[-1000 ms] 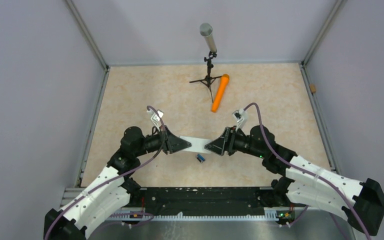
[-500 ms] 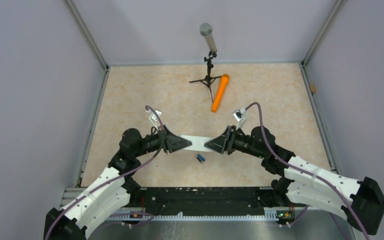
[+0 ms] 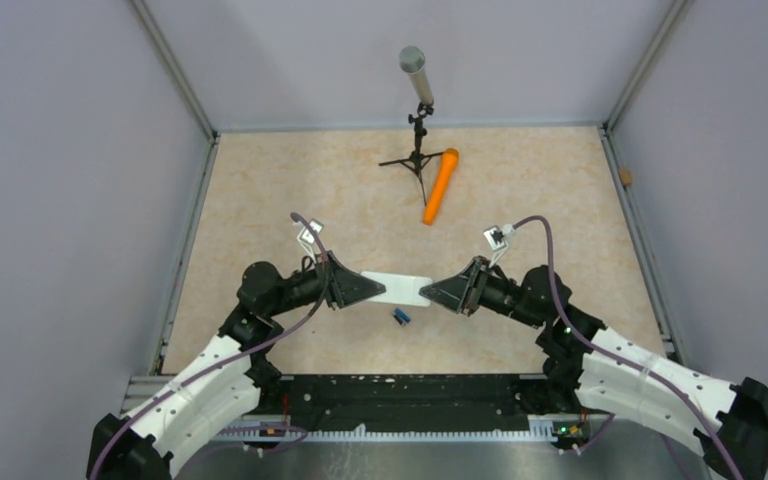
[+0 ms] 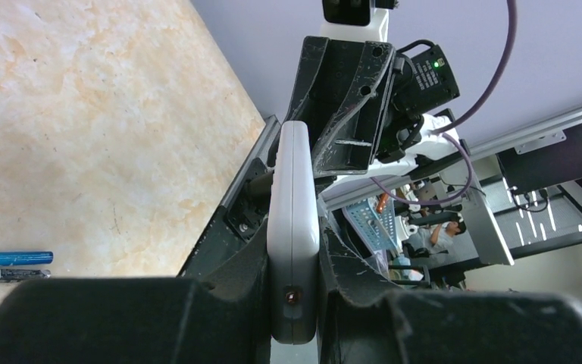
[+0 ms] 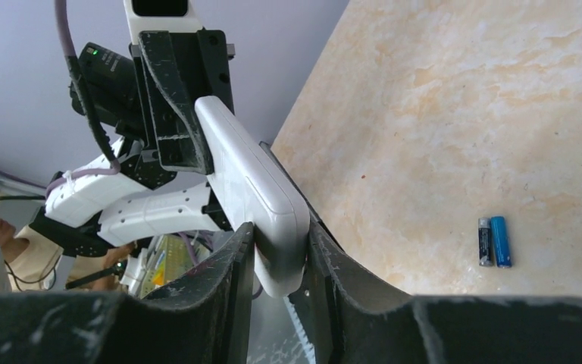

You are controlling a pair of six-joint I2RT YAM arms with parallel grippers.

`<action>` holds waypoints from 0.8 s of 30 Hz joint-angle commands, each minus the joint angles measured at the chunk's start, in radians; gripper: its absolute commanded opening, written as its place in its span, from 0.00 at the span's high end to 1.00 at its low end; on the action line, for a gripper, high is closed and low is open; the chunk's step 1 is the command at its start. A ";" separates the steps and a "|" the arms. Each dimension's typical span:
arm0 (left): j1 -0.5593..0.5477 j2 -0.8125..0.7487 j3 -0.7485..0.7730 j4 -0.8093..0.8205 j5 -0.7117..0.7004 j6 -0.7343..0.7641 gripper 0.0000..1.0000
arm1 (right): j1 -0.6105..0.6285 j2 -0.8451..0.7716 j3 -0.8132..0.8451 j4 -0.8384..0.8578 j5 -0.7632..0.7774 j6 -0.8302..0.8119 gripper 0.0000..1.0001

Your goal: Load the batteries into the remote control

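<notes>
Loading is not yet begun: the left gripper (image 3: 376,288) and the right gripper (image 3: 424,292) each clamp one end of the remote control (image 3: 398,287) above the table's (image 3: 280,190) near edge, with the batteries (image 3: 401,317) lying on the table below it.

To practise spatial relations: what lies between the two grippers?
The remote control spans the gap, one end in the left gripper, the other in the right gripper; the top view shows it best.
</notes>
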 commanded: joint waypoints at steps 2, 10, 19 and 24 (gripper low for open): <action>0.020 0.007 -0.021 0.078 -0.042 -0.028 1.00 | -0.005 -0.072 -0.021 0.070 0.022 0.014 1.00; 0.023 0.031 -0.031 0.142 -0.013 -0.065 1.00 | -0.006 -0.065 -0.019 0.113 -0.027 0.015 0.75; 0.023 0.024 -0.031 0.122 -0.004 -0.053 1.00 | -0.006 0.014 0.023 0.161 -0.059 0.015 0.61; 0.023 0.036 -0.026 0.127 0.016 -0.050 1.00 | -0.005 0.065 0.035 0.207 -0.082 0.021 0.60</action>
